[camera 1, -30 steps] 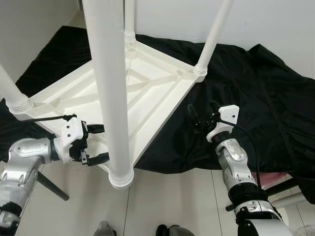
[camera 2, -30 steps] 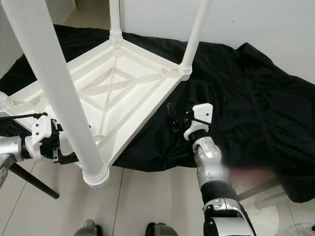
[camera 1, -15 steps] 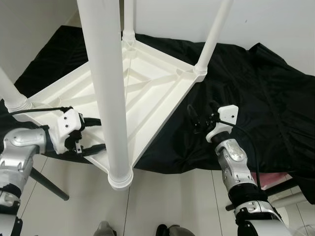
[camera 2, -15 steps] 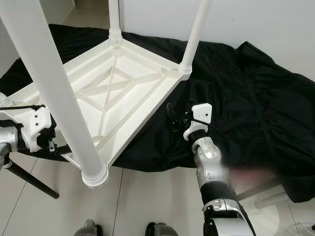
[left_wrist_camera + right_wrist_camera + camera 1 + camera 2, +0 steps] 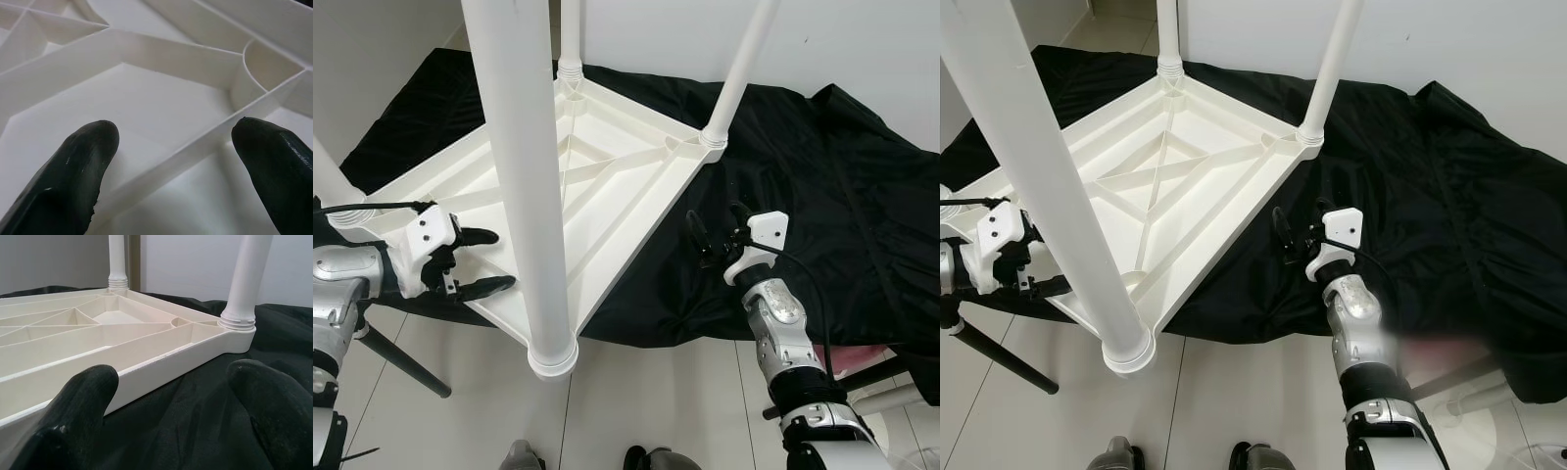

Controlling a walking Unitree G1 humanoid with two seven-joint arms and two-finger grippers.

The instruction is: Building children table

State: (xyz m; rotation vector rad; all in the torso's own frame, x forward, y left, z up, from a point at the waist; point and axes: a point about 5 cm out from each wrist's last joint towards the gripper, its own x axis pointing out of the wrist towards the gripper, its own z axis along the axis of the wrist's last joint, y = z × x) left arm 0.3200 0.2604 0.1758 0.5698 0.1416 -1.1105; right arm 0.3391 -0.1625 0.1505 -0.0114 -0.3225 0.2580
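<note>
**White table upside down, legs up**

White plastic table (image 5: 607, 186) lies inverted on a black cloth (image 5: 822, 196) on a raised work table, ribbed underside up, its round legs (image 5: 524, 176) standing upright. Left gripper (image 5: 475, 262) sits at the table's near-left edge, fingers spread, both over the ribbed underside. Right gripper (image 5: 715, 233) hovers over the cloth just beside the table's right edge, fingers spread. No writing can be read.
</note>
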